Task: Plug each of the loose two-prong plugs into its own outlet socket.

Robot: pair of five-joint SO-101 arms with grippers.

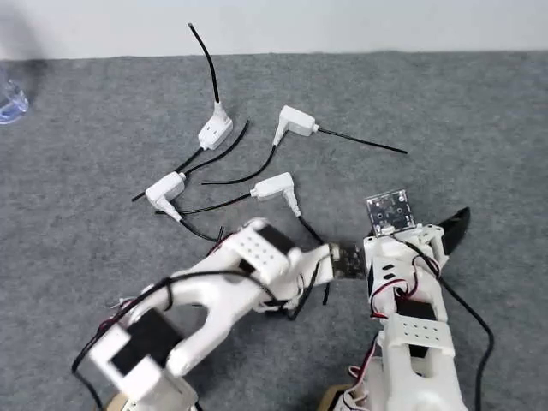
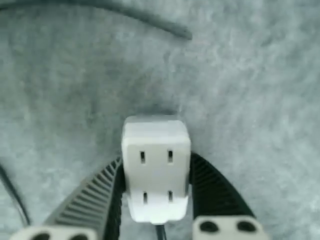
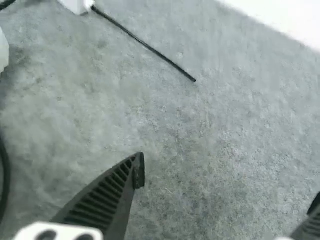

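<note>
My left gripper (image 2: pixel 156 160) is shut on a white outlet socket block (image 2: pixel 156 170) with two pairs of slots facing the camera, held just above the grey carpet. In the high view this gripper (image 1: pixel 318 284) sits at the centre front, with the block hidden under the arm. Close beside it, my right gripper (image 3: pixel 227 182) hangs open over bare carpet with nothing between its fingers; its black finger (image 1: pixel 454 224) juts outward. Several white plugs and sockets with black cords lie farther back: one (image 1: pixel 276 186) nearest, another (image 1: pixel 167 187) to its left, two more (image 1: pixel 214 128) (image 1: pixel 295 124) behind.
Black cords trail across the carpet between the white pieces, one long cord (image 1: pixel 360 139) running right. A clear bluish object (image 1: pixel 10 98) sits at the far left edge. A white wall (image 1: pixel 342 26) bounds the back. Open carpet (image 1: pixel 479 128) lies to the right.
</note>
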